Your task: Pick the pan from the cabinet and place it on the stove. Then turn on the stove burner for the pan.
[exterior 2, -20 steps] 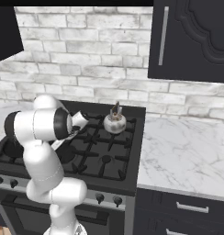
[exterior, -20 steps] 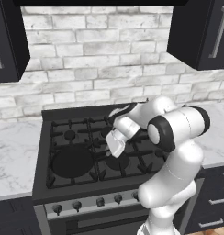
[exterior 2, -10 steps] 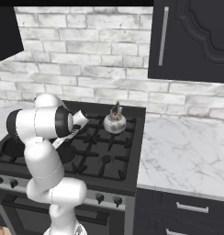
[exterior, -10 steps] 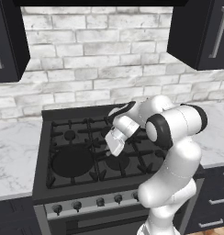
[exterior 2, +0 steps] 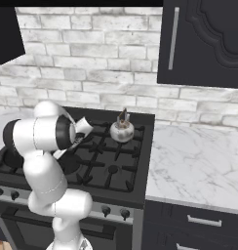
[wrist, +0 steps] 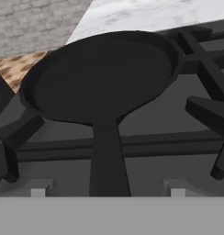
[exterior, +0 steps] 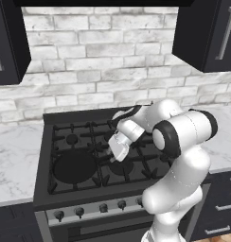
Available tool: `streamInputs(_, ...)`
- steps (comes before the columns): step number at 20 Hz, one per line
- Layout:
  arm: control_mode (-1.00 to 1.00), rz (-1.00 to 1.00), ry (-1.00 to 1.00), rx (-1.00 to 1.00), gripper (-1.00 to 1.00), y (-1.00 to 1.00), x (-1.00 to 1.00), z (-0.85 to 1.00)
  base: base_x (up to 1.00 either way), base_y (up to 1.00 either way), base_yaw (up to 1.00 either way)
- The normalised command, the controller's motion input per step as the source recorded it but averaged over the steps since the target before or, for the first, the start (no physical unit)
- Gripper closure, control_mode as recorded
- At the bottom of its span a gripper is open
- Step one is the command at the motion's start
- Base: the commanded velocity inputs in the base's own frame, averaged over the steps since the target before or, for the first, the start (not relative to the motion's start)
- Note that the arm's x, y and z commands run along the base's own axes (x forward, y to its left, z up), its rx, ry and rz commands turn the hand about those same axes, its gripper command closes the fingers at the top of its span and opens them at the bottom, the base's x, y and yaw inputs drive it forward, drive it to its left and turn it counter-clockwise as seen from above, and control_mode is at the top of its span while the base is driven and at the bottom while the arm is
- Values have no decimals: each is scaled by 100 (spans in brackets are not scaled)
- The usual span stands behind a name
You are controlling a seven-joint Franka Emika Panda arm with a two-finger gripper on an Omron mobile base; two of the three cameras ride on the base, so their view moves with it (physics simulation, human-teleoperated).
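The black pan lies flat on the front left burner of the stove, and its long handle runs toward the hand. My gripper is open. Its fingertips stand wide on either side of the handle without touching it. From the left base view the pan sits left of my gripper, which hovers low over the middle of the grates. The black cabinet with its silver bar handle hangs shut at the upper right.
A small silver kettle stands on the back right burner. A row of knobs lines the stove's front. Marble counters flank the stove, and another dark wall cabinet hangs at the left.
The fingers have sprung apart and let go of the pan's handle. The pan stays on the front left burner, and the arm has hardly shifted.
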Motion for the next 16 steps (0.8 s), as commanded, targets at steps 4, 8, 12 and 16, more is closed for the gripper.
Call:
streamInputs(4, -100, 0, -4, -1, -100, 2, -4, 39, 0, 0, 0)
streamInputs(8, -100, 0, -8, -5, -100, 2, -7, 48, 0, 0, 0)
streamInputs(12, -100, 0, -13, -9, -100, 9, -28, 47, 0, 0, 0)
streamInputs(16, -100, 0, -20, -9, -100, 18, -50, 52, 0, 0, 0)
